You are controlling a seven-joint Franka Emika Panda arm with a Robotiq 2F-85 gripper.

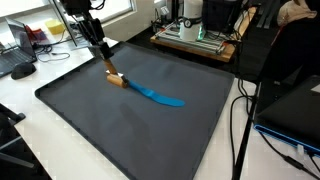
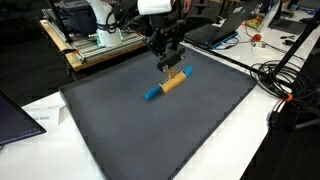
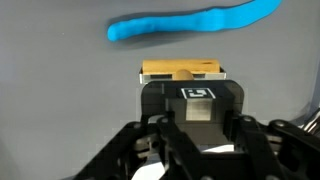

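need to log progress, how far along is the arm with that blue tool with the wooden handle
Done: the gripper is well up over the dark mat and shut on the wooden handle. In hand: that grip, at the handle end only. Left: any further move.

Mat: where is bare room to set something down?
Most of the mat is bare: the whole stretch between the blue tool and the near edge. Crowded only at the far side, where the gripper grips the wooden handle.
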